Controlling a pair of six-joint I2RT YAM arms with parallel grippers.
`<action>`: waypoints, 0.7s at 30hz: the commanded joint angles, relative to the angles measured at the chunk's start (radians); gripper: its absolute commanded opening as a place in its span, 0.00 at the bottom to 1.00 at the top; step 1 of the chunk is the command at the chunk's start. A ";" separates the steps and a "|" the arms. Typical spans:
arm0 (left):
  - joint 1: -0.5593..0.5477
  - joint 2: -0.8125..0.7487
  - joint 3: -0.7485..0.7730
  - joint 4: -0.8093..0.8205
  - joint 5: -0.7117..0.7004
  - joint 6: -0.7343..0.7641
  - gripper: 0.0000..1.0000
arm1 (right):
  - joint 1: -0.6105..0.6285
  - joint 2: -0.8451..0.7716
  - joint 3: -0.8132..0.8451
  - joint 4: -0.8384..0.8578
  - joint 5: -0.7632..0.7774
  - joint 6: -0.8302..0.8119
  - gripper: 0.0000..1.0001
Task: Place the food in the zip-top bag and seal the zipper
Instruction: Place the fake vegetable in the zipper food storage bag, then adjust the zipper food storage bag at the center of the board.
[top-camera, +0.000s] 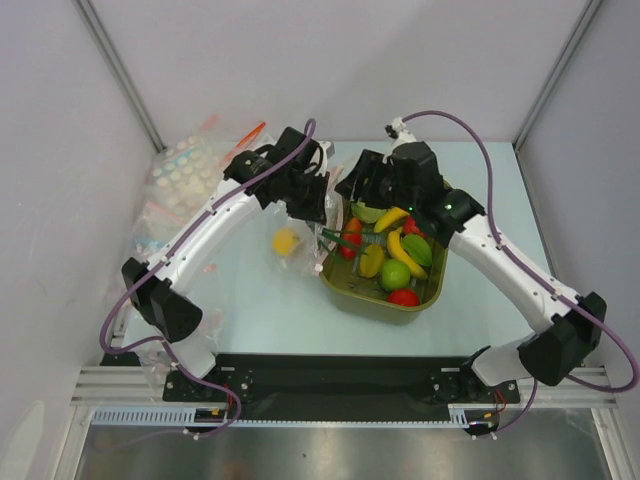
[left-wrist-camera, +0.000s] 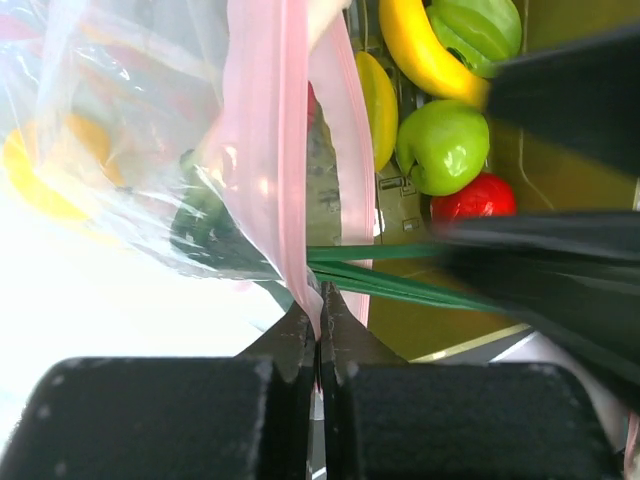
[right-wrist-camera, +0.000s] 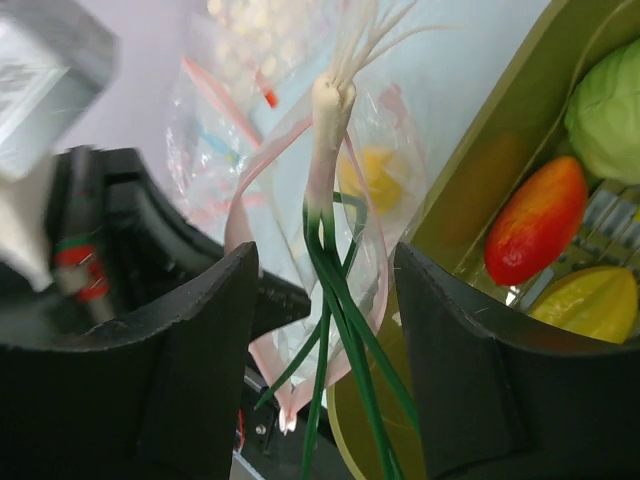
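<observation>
My left gripper (left-wrist-camera: 318, 322) is shut on the pink zipper strip (left-wrist-camera: 290, 150) and holds the clear zip-top bag (top-camera: 290, 245) up beside the tub. A yellow lemon (left-wrist-camera: 40, 170) lies inside the bag. A toy spring onion (right-wrist-camera: 330, 100) lies across the bag mouth. Its green leaves hang between the fingers of my open right gripper (right-wrist-camera: 322, 265), which do not touch them. In the top view the left gripper (top-camera: 312, 205) and right gripper (top-camera: 350, 205) are close together. A banana (left-wrist-camera: 415, 45), green apple (left-wrist-camera: 445, 145) and red tomato (left-wrist-camera: 475, 198) lie in the tub.
The olive-green tub (top-camera: 345, 285) stands right of the bag and holds several more toy foods, among them a green cabbage (right-wrist-camera: 610, 110) and a red-orange fruit (right-wrist-camera: 535, 220). Dot-printed clear bags (top-camera: 185, 175) lie at the back left by the wall.
</observation>
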 joint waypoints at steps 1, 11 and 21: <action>0.019 -0.047 0.002 0.042 0.020 -0.016 0.00 | -0.027 -0.085 -0.003 0.058 -0.001 -0.060 0.60; 0.032 -0.062 0.026 0.033 0.026 -0.009 0.00 | -0.103 -0.026 -0.060 0.055 -0.323 -0.052 0.47; 0.037 -0.089 0.034 0.020 0.006 -0.008 0.00 | -0.044 0.142 0.046 -0.014 -0.398 -0.089 0.50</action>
